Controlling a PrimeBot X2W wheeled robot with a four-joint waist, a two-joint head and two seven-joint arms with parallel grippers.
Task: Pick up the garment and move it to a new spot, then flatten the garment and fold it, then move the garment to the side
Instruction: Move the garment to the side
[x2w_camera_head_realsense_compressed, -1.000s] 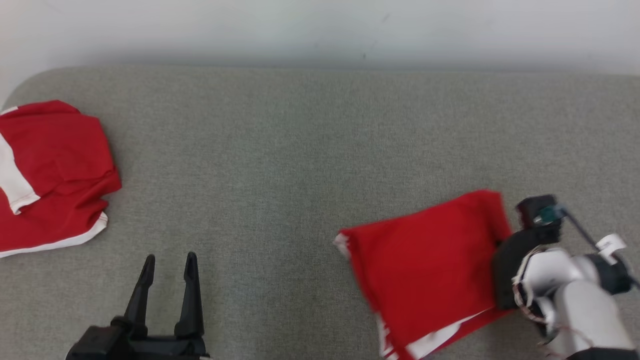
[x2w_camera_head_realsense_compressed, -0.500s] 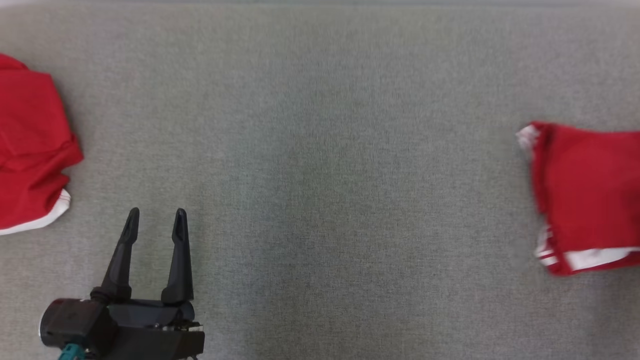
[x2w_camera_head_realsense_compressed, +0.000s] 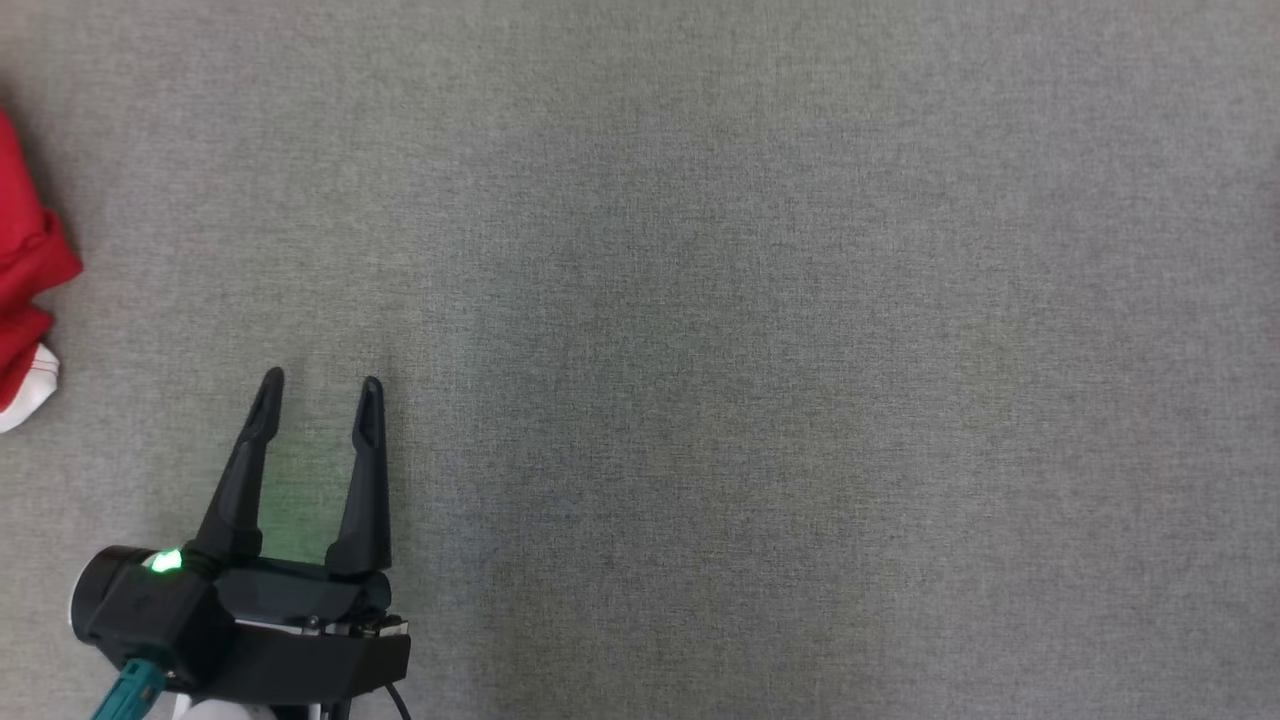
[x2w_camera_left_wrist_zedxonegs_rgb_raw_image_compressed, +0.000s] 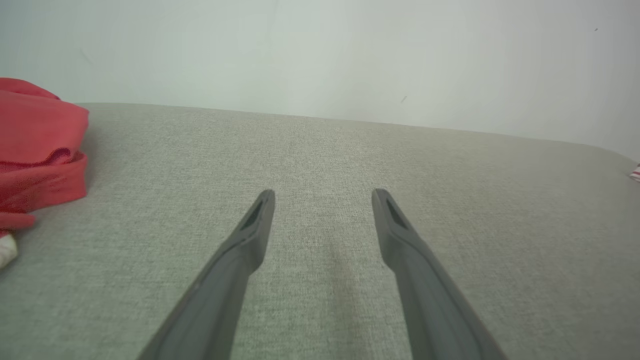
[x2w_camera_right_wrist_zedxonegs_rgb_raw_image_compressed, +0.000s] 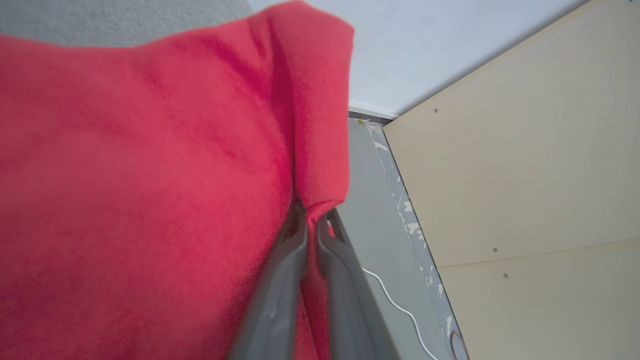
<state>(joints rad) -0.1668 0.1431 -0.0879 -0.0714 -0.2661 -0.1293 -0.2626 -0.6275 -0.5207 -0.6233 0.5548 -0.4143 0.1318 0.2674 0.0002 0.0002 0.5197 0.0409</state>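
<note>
In the right wrist view my right gripper (x2w_camera_right_wrist_zedxonegs_rgb_raw_image_compressed: 310, 215) is shut on the folded red garment (x2w_camera_right_wrist_zedxonegs_rgb_raw_image_compressed: 150, 175), pinching a fold of its edge, and the cloth drapes to the left of the fingers. My left gripper (x2w_camera_head_realsense_compressed: 320, 400) stands open at the lower left of the grey table (x2w_camera_head_realsense_compressed: 700, 300), nothing between its fingers (x2w_camera_left_wrist_zedxonegs_rgb_raw_image_compressed: 250, 235). In the left wrist view a red and white scrap (x2w_camera_left_wrist_zedxonegs_rgb_raw_image_compressed: 635, 173) peeks in at the table's far right edge.
Another red garment with white trim (x2w_camera_head_realsense_compressed: 25, 290) lies crumpled at the table's left edge, also seen as a red heap (x2w_camera_left_wrist_zedxonegs_rgb_raw_image_compressed: 40, 150) left of my left fingers. Past the table's right end are a grey floor (x2w_camera_right_wrist_zedxonegs_rgb_raw_image_compressed: 370, 200) with a white cable (x2w_camera_right_wrist_zedxonegs_rgb_raw_image_compressed: 400, 305) and a pale wooden panel (x2w_camera_right_wrist_zedxonegs_rgb_raw_image_compressed: 525, 165).
The head camera has swung, so the scene shifted. The folded garment and my right arm have passed out of the head view to the right; the left gripper stays open.
</note>
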